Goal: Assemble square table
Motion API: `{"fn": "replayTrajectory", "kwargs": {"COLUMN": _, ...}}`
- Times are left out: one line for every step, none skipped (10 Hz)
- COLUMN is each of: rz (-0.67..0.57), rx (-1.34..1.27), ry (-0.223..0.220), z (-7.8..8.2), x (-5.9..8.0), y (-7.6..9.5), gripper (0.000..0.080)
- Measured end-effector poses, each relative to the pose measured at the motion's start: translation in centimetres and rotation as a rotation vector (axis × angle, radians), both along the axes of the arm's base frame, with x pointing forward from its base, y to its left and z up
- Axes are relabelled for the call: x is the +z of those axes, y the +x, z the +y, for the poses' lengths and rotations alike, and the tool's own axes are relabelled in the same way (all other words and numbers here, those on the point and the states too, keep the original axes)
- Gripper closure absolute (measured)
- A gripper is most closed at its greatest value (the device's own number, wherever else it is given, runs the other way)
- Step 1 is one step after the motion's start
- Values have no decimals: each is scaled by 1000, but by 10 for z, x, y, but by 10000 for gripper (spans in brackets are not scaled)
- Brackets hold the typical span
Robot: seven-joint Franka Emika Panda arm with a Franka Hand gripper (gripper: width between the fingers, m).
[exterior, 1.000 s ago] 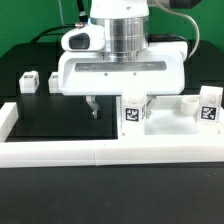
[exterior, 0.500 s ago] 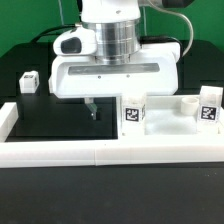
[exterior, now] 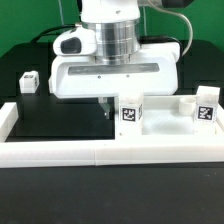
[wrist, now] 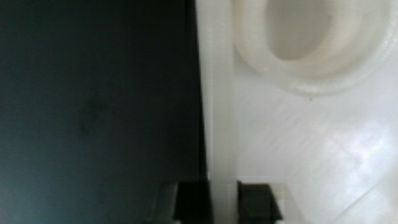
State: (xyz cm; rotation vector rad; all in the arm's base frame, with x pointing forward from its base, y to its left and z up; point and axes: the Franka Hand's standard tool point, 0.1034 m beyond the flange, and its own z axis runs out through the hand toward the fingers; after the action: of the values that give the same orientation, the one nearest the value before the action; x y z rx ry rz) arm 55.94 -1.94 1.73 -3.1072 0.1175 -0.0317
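Over the edge of the square top (exterior: pixel 165 120), we see the gripper (exterior: pixel 105 106) with fingers (wrist: pixel 191 200) set close together, a white strip between; whether they clamp it we cannot tell. One leg block (exterior: pixel 130 110) stands just beside, a second leg block (exterior: pixel 207 112) toward the exterior view's right, behind the border wall (exterior: pixel 100 152).

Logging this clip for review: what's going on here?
The Panda arm has its claw lowered at the edge of the square tabletop. The fingers sit on either side of that edge, near a round socket. The pictures don't show whether it is actually gripping the rim. One tagged leg block stands right beside the claw. Another leg block is at the exterior view's right, and a third lies apart on the black table at the left.
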Motion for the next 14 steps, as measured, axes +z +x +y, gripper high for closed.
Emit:
{"fn": "replayTrajectory", "kwargs": {"rz": 0, "rx": 1, "ry": 0, "z": 0, "x": 0, "y": 0, "gripper": 740}}
{"fn": "replayTrajectory", "kwargs": {"rz": 0, "rx": 2, "ry": 0, "z": 0, "x": 0, "y": 0, "gripper": 740}}
{"fn": "replayTrajectory", "kwargs": {"rz": 0, "rx": 3, "ry": 0, "z": 0, "x": 0, "y": 0, "gripper": 740}}
{"fn": "replayTrajectory", "kwargs": {"rz": 0, "rx": 3, "ry": 0, "z": 0, "x": 0, "y": 0, "gripper": 740}}
{"fn": "replayTrajectory", "kwargs": {"rz": 0, "rx": 3, "ry": 0, "z": 0, "x": 0, "y": 0, "gripper": 740}}
{"fn": "replayTrajectory", "kwargs": {"rz": 0, "rx": 3, "ry": 0, "z": 0, "x": 0, "y": 0, "gripper": 739}}
{"fn": "replayTrajectory", "kwargs": {"rz": 0, "rx": 9, "ry": 0, "z": 0, "x": 0, "y": 0, "gripper": 739}}
{"fn": "replayTrajectory", "kwargs": {"rz": -7, "rx": 145, "ry": -4, "z": -5, "x": 3, "y": -1, "gripper": 739}}
{"fn": "replayTrajectory", "kwargs": {"rz": -6, "rx": 168, "ry": -6, "z": -10, "x": 3, "y": -6, "gripper": 739}}
{"fn": "replayTrajectory", "kwargs": {"rz": 1, "rx": 283, "ry": -19, "z": -13, "x": 3, "y": -10, "gripper": 739}}
{"fn": "replayTrajectory", "kwargs": {"rz": 7, "rx": 548, "ry": -45, "z": -21, "x": 2, "y": -10, "gripper": 739}}
{"fn": "replayTrajectory", "kwargs": {"rz": 12, "rx": 585, "ry": -50, "z": -25, "x": 0, "y": -10, "gripper": 739}}
{"fn": "replayTrajectory", "kwargs": {"rz": 14, "rx": 641, "ry": -56, "z": -27, "x": 0, "y": -10, "gripper": 739}}
{"fn": "replayTrajectory", "kwargs": {"rz": 15, "rx": 670, "ry": -58, "z": -28, "x": 0, "y": -11, "gripper": 739}}
